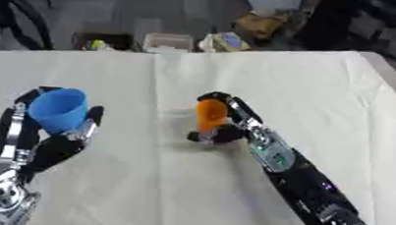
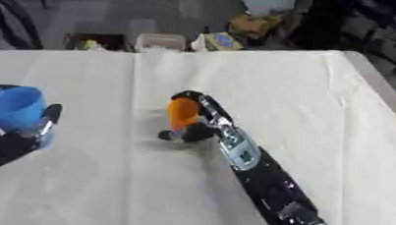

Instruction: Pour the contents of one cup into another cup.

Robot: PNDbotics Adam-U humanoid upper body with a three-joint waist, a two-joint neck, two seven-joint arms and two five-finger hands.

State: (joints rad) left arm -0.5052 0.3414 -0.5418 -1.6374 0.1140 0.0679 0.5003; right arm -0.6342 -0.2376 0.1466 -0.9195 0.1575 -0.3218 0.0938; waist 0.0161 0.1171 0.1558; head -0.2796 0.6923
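Your left robot hand (image 1: 58, 138) held the blue cup (image 1: 59, 109) at left of frame; your right robot hand (image 1: 222, 130) gripped the orange cup (image 1: 210, 116) mid-frame on the surface (image 1: 323, 92). You needed rims aligned before tipping.

Blue cup (image 1: 59, 109), orange cup (image 1: 210, 115), white tablecloth (image 1: 323, 92)

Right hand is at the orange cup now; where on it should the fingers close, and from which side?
Grip the orange cup around its mid wall, from its right side, where the right hand already wraps it. It stands upright on the table, so a side grasp probably leaves the open top free for pouring.
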